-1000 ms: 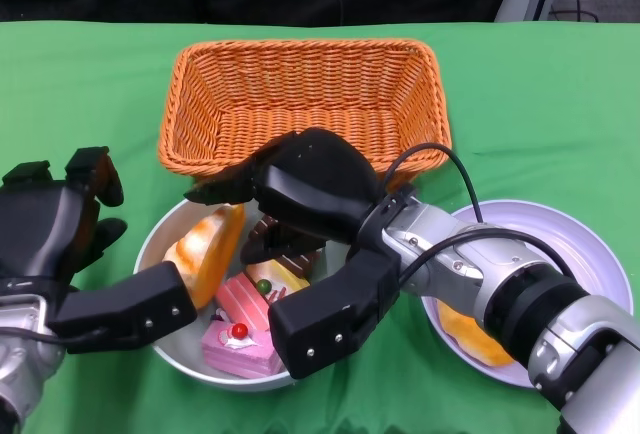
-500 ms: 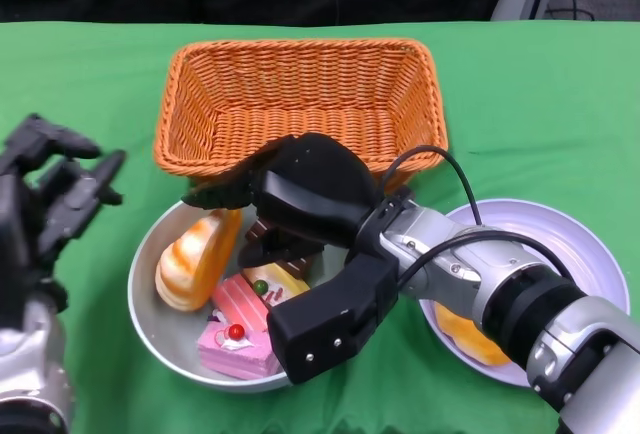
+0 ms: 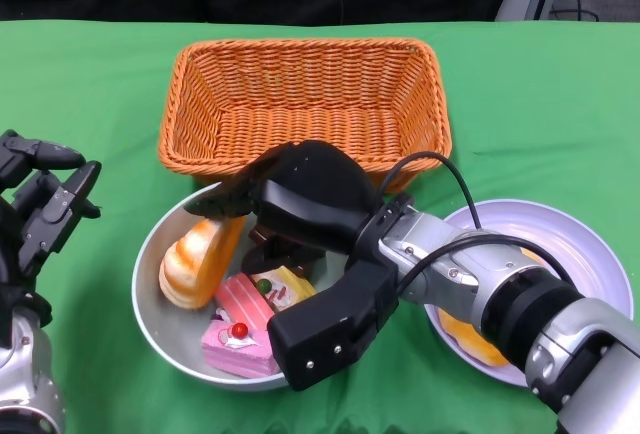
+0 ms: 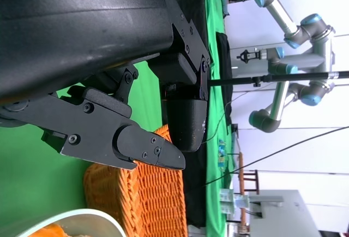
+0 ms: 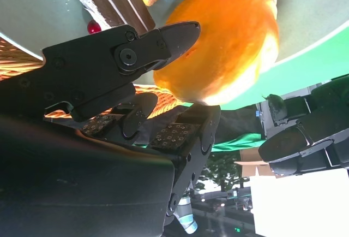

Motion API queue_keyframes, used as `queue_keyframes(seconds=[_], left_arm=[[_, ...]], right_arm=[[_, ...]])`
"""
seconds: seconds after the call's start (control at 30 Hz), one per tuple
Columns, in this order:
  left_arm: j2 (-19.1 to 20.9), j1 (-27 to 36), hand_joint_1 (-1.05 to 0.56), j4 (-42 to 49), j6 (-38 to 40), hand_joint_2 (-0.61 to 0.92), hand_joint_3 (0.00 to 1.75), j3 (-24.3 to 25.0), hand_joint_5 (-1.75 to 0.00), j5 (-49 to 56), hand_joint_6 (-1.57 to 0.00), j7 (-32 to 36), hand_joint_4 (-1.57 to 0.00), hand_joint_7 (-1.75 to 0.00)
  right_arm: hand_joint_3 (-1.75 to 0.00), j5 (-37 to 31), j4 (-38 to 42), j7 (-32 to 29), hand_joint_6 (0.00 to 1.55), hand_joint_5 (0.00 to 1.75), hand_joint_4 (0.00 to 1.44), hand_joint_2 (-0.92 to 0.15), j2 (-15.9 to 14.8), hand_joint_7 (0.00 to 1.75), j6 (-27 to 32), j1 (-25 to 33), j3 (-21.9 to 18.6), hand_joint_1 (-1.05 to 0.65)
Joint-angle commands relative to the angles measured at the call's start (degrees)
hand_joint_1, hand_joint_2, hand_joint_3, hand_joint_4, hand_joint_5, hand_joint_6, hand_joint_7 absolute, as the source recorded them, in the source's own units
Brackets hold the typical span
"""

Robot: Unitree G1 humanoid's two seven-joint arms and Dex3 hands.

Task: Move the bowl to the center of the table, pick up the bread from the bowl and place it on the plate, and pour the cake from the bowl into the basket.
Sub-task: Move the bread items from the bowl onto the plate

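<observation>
From the head view, the bowl sits on the green worktop just in front of the basket, with the plate to its right. The right hand reaches over the bowl from the right, its fingers stretched above the bread, which leans against the bowl's left wall. The wrist camera's housing hangs over the near rim, by the pink cake; a chocolate slice lies under the palm. The hand seems placed to straddle the bread for the lift to the plate, where an orange piece shows under the forearm. The left hand stands clear of the bowl at the left edge, fingers nearly closed and holding nothing, likely kept aside to give the right hand room.

In the right wrist view, the bread fills the middle, resting on the bowl's inner wall. One finger tip touches or nearly touches its side, and a padded finger sits just below it on the opposite side. The fingers are partly closed around the bread, but I cannot tell whether they grip it yet; it looks to rest in the bowl.

The left wrist view shows the left hand's fingers nearly closed over bare green cloth, nothing between them, with the basket's corner and a sliver of the bowl's rim beyond.
</observation>
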Motion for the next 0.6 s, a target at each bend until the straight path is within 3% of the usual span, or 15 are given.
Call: queue_keyframes(seconds=[0.03,0.13,0.27,0.47,0.6], left_arm=[[1.40,-0.74,-0.25,0.79,-0.88,0.92,0.03,0.08,-1.75,1.79,-0.75,2.32,-0.71,-1.24],[2.21,-0.88,-0.21,1.35,-0.79,0.92,0.19,-0.10,-1.75,3.56,-0.71,4.27,-0.71,-1.33],[2.83,-1.57,-0.14,1.70,1.66,0.92,0.36,0.95,-1.75,3.13,-0.70,5.34,-0.70,-1.32],[4.14,-1.75,-0.14,1.50,2.87,0.91,0.42,0.49,-1.63,5.03,-0.74,8.99,-0.72,-1.24],[4.58,-1.91,-0.13,1.56,3.28,0.90,0.42,0.76,-1.65,5.12,-0.75,9.25,-0.70,-1.21]], right_arm=[[0.00,-0.41,-0.22,-0.96,0.64,0.01,0.70,-0.87,-0.66,0.00,0.25,-0.22,0.56,-0.60],[0.00,-0.70,-0.21,-1.00,0.63,0.01,0.72,-0.86,-0.78,0.00,0.23,0.01,0.72,-0.59],[-0.01,-0.95,0.13,-1.39,0.66,0.01,0.73,-0.88,-0.97,0.01,0.02,0.11,1.08,-0.60],[0.00,-0.50,0.73,-1.34,0.68,0.01,0.73,-0.88,-1.12,0.01,-0.53,0.50,1.05,-0.59],[0.00,-1.07,1.11,-1.92,0.69,0.01,0.75,-0.88,-1.25,0.01,-0.35,0.56,1.58,-0.59]])
